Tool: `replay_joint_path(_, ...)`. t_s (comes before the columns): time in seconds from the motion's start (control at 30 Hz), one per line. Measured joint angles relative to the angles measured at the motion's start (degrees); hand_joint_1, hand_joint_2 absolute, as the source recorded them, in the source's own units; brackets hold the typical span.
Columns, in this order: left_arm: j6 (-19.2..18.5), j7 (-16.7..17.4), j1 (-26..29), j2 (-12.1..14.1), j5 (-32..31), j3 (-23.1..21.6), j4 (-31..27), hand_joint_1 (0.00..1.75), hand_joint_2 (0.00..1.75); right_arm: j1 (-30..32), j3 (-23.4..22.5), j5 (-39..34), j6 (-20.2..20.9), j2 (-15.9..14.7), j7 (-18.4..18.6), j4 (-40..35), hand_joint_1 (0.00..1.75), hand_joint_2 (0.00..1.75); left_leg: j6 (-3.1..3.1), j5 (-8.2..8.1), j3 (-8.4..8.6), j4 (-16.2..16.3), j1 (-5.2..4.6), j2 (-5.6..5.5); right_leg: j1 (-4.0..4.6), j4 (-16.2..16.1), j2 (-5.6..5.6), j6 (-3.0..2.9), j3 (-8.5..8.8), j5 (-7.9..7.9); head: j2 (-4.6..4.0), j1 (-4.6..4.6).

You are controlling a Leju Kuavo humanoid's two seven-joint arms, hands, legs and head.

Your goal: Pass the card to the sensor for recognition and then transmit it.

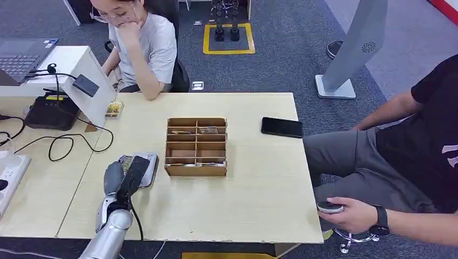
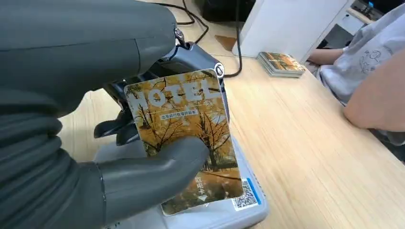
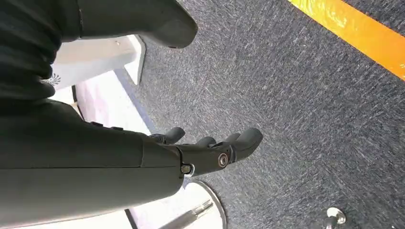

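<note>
Directly beneath the left hand [image 2: 143,162] lies the sensor [image 1: 141,168]; thumb and fingers pinch the card [image 2: 186,138] just above it. Recognition looks underway; handover remains. The right hand [image 3: 210,152] hangs open-fingered, holding nothing.

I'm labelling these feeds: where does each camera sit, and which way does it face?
Head view: high on the body, looking down at the table; left hand shows.
Left wrist view: behind the left hand, facing the card over the sensor.
Right wrist view: behind the right hand, facing the floor.
Head and left wrist views share the left hand and the sensor.
</note>
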Motion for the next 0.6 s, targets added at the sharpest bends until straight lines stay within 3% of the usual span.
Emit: replay_joint_path(0.6,5.0,2.2,0.2,0.0,-10.1,0.6,2.2,1.75,1.75,0.0,0.0,0.1,0.0,0.0,0.0,0.0,0.00,1.75,0.00,0.04,0.03,0.0,0.00,-0.01,0.00,0.0,-0.01,-0.02,0.04,0.04,0.00,0.00)
